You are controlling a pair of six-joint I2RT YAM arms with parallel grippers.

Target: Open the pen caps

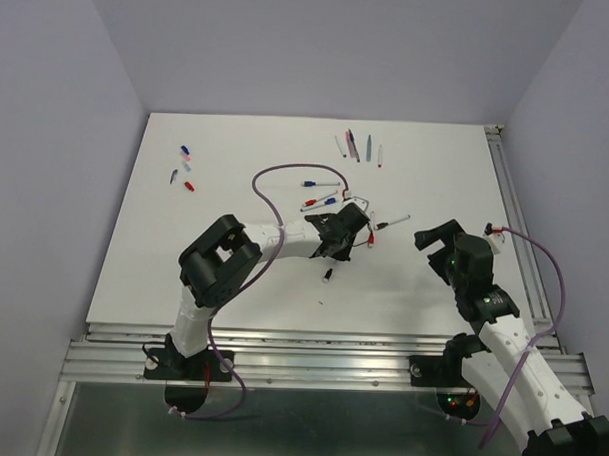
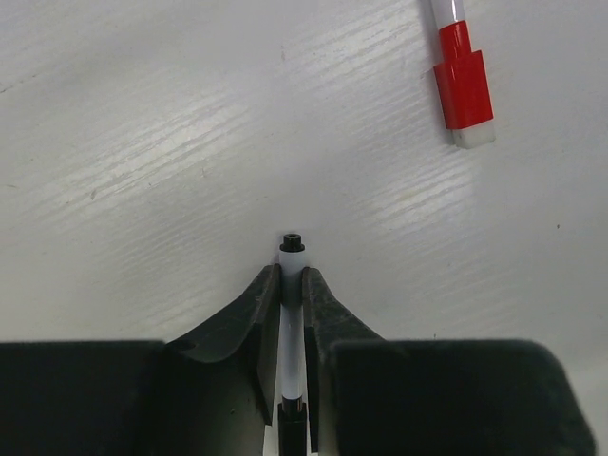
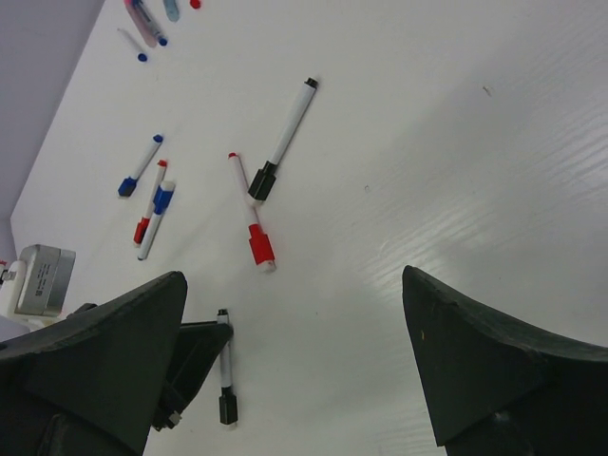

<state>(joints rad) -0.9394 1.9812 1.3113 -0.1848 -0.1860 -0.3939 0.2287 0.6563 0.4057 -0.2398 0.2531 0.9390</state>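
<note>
The left gripper (image 2: 291, 277) is clamping a slim white pen barrel (image 2: 292, 347) near the middle of the worktop (image 1: 402, 291), with both fingers pressed tight against the barrel's sides. It is gripping the barrel and not the cap, which looks deliberate to me. The black cap (image 3: 228, 410) is sticking out past the fingers on the side toward the near edge, where another hand could pull it. The pen is resting on the surface, not raised off it.

The right gripper (image 3: 293, 285) is hanging toward the right edge with its fingers wide apart and nothing between them. It is well apart from the held pen but facing it, so I take it to be waiting to come in for that cap.

Just beyond the held pen, toward the far edge, other pens are lying capped. One is wearing a red cap (image 2: 463, 87), one a second black cap (image 3: 263, 182), and one a blue cap (image 3: 125, 186). They are probably waiting their turn. Near the far-left corner some small coloured pieces (image 1: 186, 164) are lying loose. They could be pulled-off caps, but they are too small to be sure.
</note>
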